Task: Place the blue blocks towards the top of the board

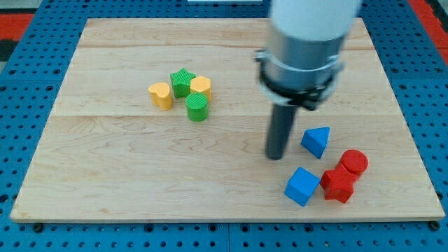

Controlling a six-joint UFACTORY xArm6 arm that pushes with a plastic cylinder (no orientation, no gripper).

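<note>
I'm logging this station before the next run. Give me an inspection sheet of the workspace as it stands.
Surface: wooden board, flat, on a blue pegboard.
Job's things: blue triangular block and blue cube, both at the view's lower right.
Clutter: red cylinder and red block beside the blues; two yellow and two green blocks clustered upper left.
Fingers: none; my tip stands just left of the blue triangular block.
Cables: nothing seen.
Surroundings: red surface at the corners.

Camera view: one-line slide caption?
My tip sits just left of the blue triangular block, above the blue cube, both low on the board.
</note>
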